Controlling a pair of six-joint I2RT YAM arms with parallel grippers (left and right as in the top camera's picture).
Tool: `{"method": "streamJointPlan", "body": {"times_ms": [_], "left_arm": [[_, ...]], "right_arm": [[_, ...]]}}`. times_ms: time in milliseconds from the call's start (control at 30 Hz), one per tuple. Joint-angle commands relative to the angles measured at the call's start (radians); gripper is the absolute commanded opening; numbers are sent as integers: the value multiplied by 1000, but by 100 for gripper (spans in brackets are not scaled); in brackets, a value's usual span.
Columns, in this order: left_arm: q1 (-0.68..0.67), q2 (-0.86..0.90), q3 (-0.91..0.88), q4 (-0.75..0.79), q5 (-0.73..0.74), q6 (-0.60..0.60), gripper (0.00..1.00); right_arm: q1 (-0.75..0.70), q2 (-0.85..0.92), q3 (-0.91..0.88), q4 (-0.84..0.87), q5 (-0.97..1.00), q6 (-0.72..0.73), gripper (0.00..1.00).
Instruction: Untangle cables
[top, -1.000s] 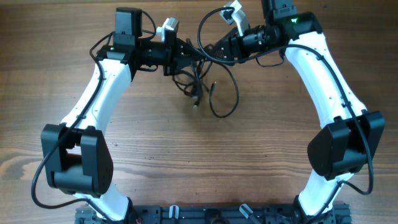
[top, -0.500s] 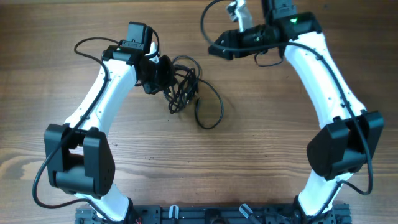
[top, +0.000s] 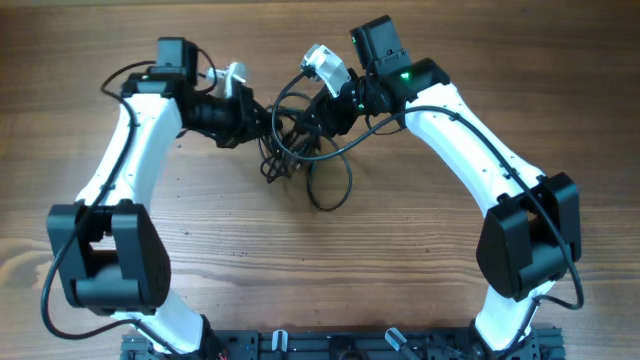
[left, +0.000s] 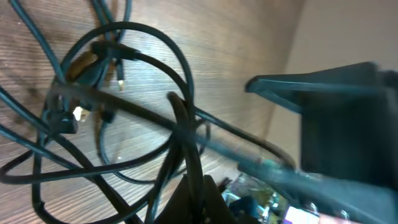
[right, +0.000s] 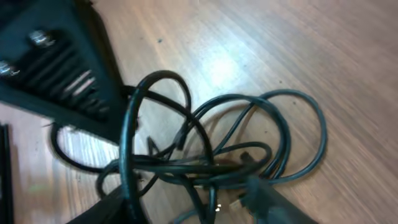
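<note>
left gripper (top: 257, 125): pressed together, pinching strands of the cables (top: 298, 148) at the bunch's left edge
left wrist view: strands run into the closed tips; loops fan out above them
right gripper (top: 320, 115): spread, tips at the bunch's upper right
right fingers (right: 62, 68): one either side of the loops; can't tell if pressing
cables: tangled black bunch between the two grippers, upper centre of table (top: 300, 270)
loose loop (top: 332, 190): trails off the bunch toward the near side, lying flat
arms: angled inward, grippers close together, not touching
</note>
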Motion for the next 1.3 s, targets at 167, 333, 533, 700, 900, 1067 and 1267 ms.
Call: {"method": "streamJointPlan", "body": {"times_ms": [167,333,533,700,900,1067,1267], "left_arm": [[86,-18,2,2,312,137,4],[232,-30,2,-23,-69,135,4],[259,-30,2,70,-85,139,4],[258,-78,3,253,57,69,4],[202,-296,3,537,197,-154,4],[138,-368,3,758,166,-396,4],[138,-368,3,1516,51,-1072,4]], "right_arm": [[-72,-23,-19,22,535,778,4],[-336,-23,-19,-131,486,847,4],[-449,-23,-35,-205,453,747,8],[-451,-24,-74,-224,433,592,14],[-435,-55,-9,-217,-144,277,70],[-289,-242,8,-63,-148,480,76],[-144,-247,5,-28,5,608,76]]}}
